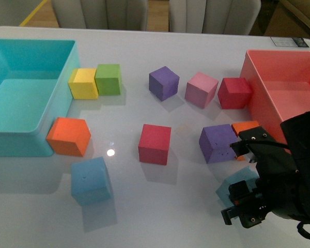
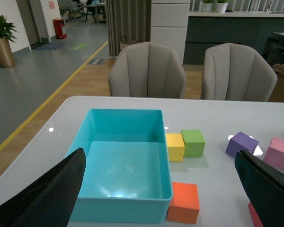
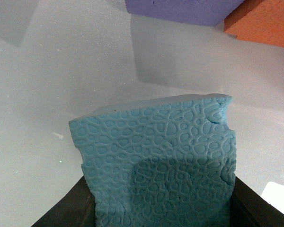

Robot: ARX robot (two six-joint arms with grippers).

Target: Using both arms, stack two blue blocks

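Table (image 1: pixel 129 217) glossy pale grey-white, left bin (image 1: pixel 20 140) turquoise, right bin (image 1: pixel 258 72) coral red, chairs (image 2: pixel 146 71) beige-grey. Cubes: yellow cube (image 1: pixel 83 83), green cube (image 1: pixel 108 79), far purple cube (image 1: pixel 164 82) plain, near purple cube (image 1: pixel 217 143) with tiny pinholes, pink cube (image 1: pixel 201 89), crimson cube (image 1: pixel 234 93), magenta-red cube (image 1: pixel 155 144), left orange cube (image 1: pixel 68 136), right orange cube (image 1: pixel 246 127). Left blue block (image 1: pixel 91 181) matte light sky blue with a few pinholes, right blue block (image 3: pixel 161 151) same sky blue, its face embossed all over with a cracked pebble-cell pattern.

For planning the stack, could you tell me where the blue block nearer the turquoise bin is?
Front view: the blue block sits on the table, near left, just in front of the orange block beside the turquoise bin.
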